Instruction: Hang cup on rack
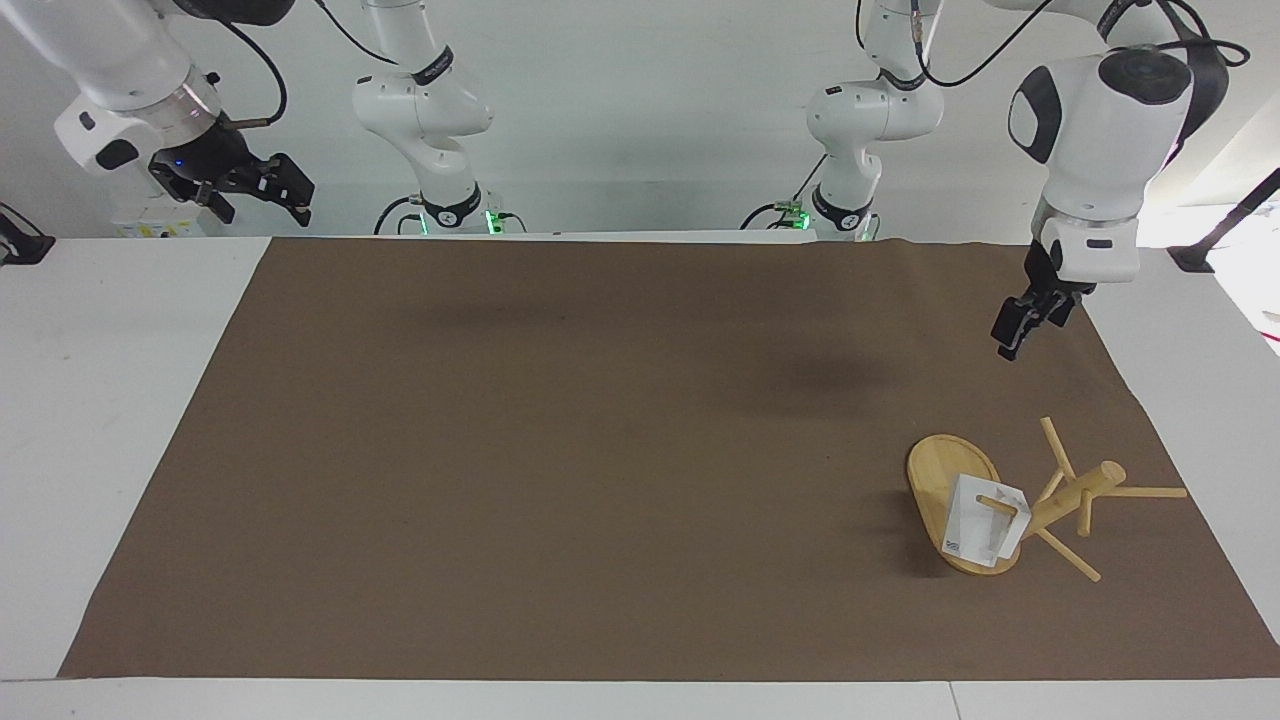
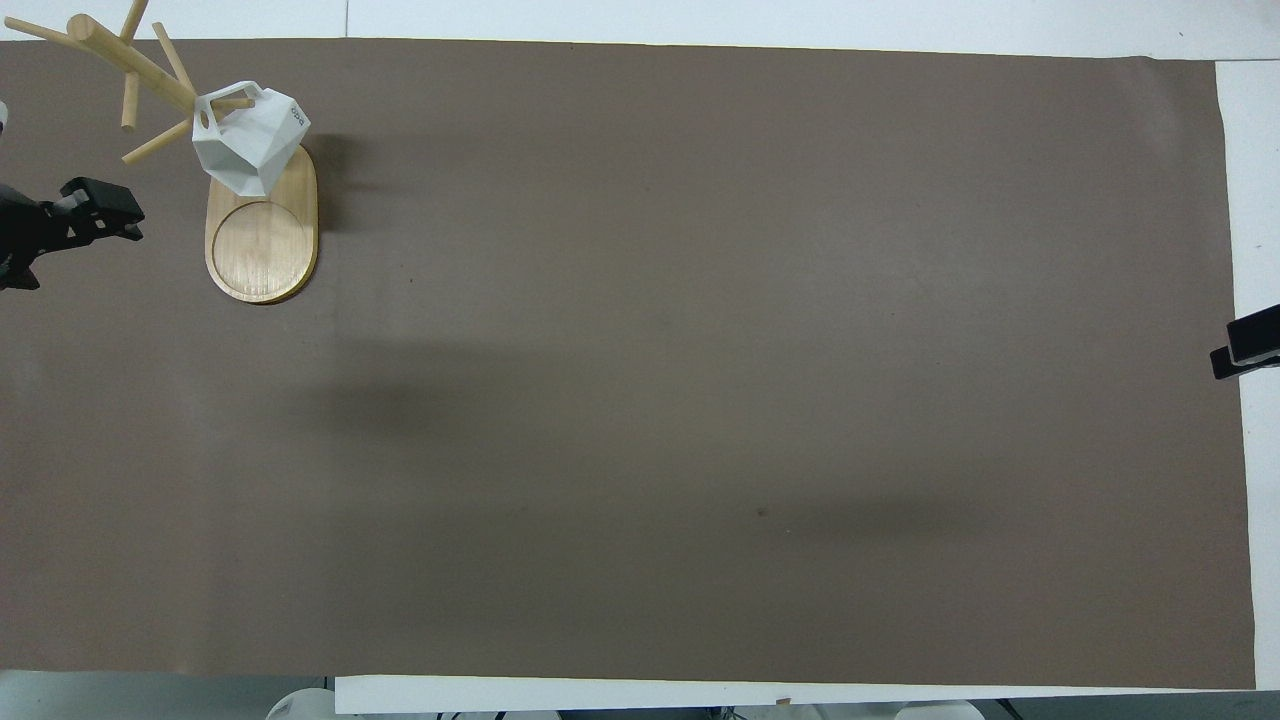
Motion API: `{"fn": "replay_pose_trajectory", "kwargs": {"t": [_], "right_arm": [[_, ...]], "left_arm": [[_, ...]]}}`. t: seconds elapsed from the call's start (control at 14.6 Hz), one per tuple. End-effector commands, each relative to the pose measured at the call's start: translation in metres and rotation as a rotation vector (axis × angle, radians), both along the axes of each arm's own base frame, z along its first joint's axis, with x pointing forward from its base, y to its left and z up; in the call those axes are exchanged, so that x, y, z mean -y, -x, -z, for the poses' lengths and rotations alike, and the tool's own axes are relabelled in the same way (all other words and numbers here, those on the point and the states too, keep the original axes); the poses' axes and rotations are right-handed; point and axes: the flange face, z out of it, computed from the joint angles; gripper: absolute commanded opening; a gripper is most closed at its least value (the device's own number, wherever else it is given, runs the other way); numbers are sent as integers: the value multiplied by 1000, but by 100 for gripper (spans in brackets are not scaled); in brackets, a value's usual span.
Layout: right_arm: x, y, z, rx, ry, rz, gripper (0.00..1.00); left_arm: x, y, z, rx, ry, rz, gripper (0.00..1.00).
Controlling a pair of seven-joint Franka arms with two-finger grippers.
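The bamboo rack (image 1: 940, 475) (image 2: 262, 240) stands on its oval base on the brown mat, toward the left arm's end of the table. The white faceted cup (image 1: 975, 525) (image 2: 250, 140) hangs by its handle on one of the rack's pegs, over the base's part farther from the robots. My left gripper (image 1: 1005, 345) (image 2: 128, 215) is raised over the mat, apart from the rack and on its robot-ward side, open and holding nothing. Up over the white tabletop at the right arm's end, my right gripper (image 1: 262, 205) (image 2: 1240, 350) waits, open and holding nothing.
The brown mat (image 1: 600, 450) covers most of the table, with white tabletop (image 1: 100, 400) around it. The rack's thin pegs (image 1: 1150, 492) stick out toward the mat's edge at the left arm's end.
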Motion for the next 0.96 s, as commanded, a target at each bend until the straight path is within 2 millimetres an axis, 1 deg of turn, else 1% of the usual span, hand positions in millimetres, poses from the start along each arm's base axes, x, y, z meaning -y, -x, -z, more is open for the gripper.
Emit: {"fn": "replay_pose_trajectory", "kwargs": {"t": [0.0,0.07,0.14,0.2,0.27,0.41,0.75,0.89], "right_arm": [[10,6,9,23,6,32,100],[10,4,8,38,10,30,100],[10,4,7,41,10,32,100],[11,4,7,43,10,33,100],[11,5,6,39,11,33,100],[15,3,8,40,8,33,100],[13,4,10,28,6,28,100],[13,4,10,28,6,28,100]], "left_arm": [[-6,1,-36,-114,47,184,100],[-4,0,-40,-161,50,294,100],[-8,3,-41,-195,54,387,100],[-8,6,-43,-208,56,449,100],[-10,6,-43,-208,56,476,100],[-11,5,-44,-196,54,468,100],[-12,4,-45,-185,53,469,100],[-13,4,-49,-174,51,466,100]]}}
